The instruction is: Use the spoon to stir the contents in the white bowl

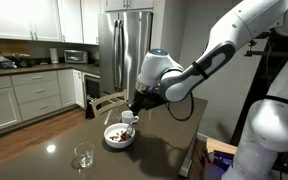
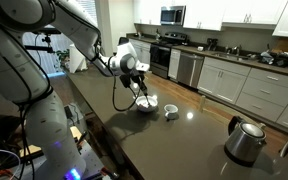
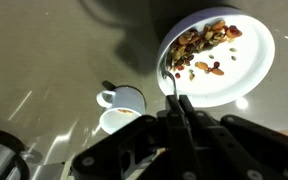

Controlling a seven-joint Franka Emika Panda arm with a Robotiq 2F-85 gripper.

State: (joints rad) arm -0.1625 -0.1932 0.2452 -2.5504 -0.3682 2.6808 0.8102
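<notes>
The white bowl [image 3: 239, 62] holds a heap of brown and tan chunky contents [image 3: 196, 47]. It also shows in both exterior views [image 1: 120, 140] [image 2: 145, 105]. My gripper [image 3: 180, 104] is shut on the thin spoon [image 3: 170, 83], whose tip reaches over the bowl's near rim into the contents. In an exterior view my gripper [image 1: 136, 108] hangs just above and behind the bowl. In an exterior view it is also seen above the bowl [image 2: 139, 89].
A small white handled cup [image 3: 121, 98] stands beside the bowl, also in both exterior views [image 1: 129, 117] [image 2: 170, 111]. A clear glass [image 1: 82, 156] stands nearer the table's front. A metal kettle [image 2: 245, 141] sits farther along the dark table [image 1: 44, 140].
</notes>
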